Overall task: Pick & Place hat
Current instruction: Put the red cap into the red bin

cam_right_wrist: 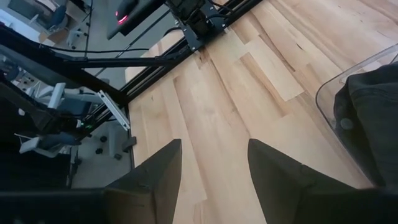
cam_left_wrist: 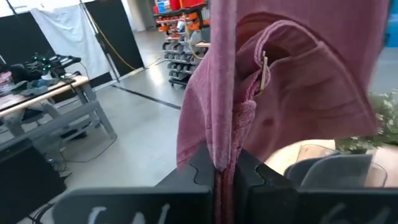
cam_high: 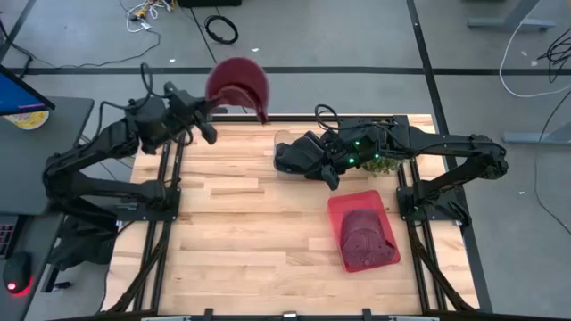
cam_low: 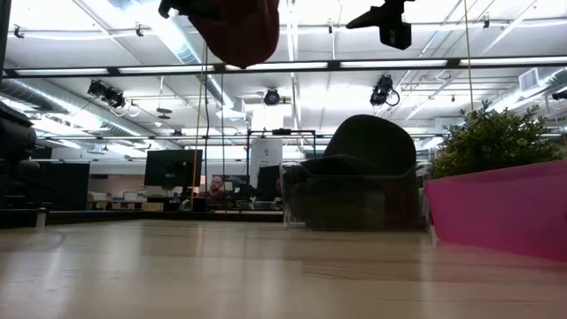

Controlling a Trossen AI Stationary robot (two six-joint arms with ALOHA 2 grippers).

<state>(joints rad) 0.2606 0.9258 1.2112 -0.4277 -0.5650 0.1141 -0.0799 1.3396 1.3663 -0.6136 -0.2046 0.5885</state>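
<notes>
A maroon hat [cam_high: 239, 85] is up in the air past the table's far edge, with my left gripper [cam_high: 212, 109] shut on it; the low view shows the maroon hat [cam_low: 239, 27] high above the table. My right gripper [cam_right_wrist: 214, 168] stands open over bare wood, beside a clear container [cam_high: 284, 143] that holds a dark hat [cam_low: 354, 164]. A second maroon hat [cam_high: 366, 241] lies in a pink tray [cam_high: 343, 207] at the right. My left gripper pinches a fold of the maroon hat's cloth [cam_left_wrist: 222, 146] between its two fingers [cam_left_wrist: 261, 180], several layers together. The fingers come at it about level from the table's left side. The hat [cam_left_wrist: 292, 81] reaches out beyond the fingertips, limp and lifted clear of everything.
A green plant [cam_low: 487, 137] stands behind the pink tray [cam_low: 496, 213] near the right arm. The wooden table top [cam_high: 232, 232] is bare at its left and near parts. Black frame rails [cam_right_wrist: 199, 37] run along the table's edges.
</notes>
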